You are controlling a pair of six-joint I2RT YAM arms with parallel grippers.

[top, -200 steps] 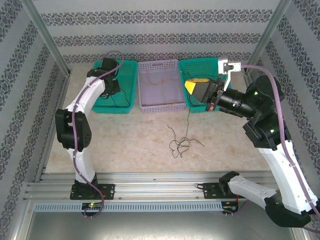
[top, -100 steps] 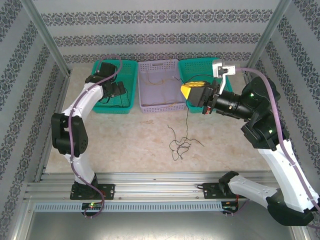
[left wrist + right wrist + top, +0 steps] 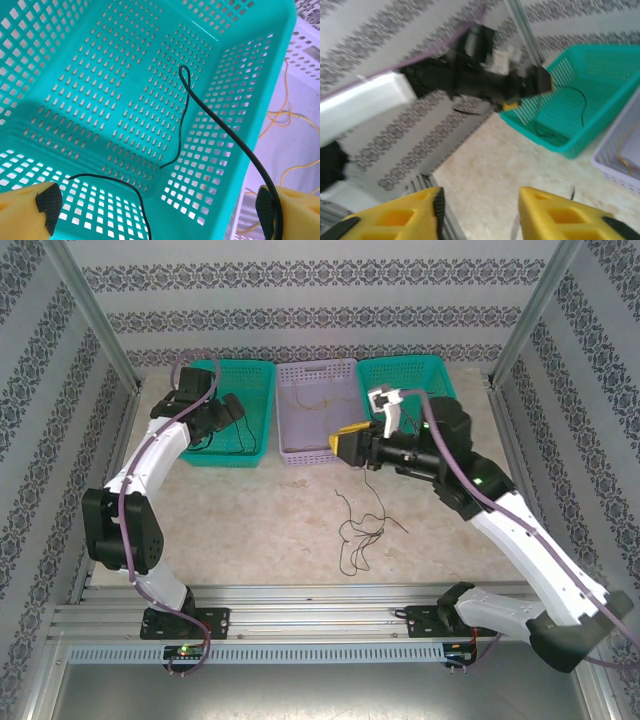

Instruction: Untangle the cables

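Cables (image 3: 362, 532) lie tangled on the table (image 3: 250, 530) far below our right gripper (image 3: 480, 210), its fingers parted around an empty gap. Our left gripper (image 3: 156, 205) is spread wide over 1 black cable (image 3: 186, 115) in a teal basket (image 3: 60, 60).

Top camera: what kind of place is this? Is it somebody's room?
Probably a robot lab booth, not a home. The left arm and right arm are bolted to metal rails, and the wallpaper walls sit in a metal frame.
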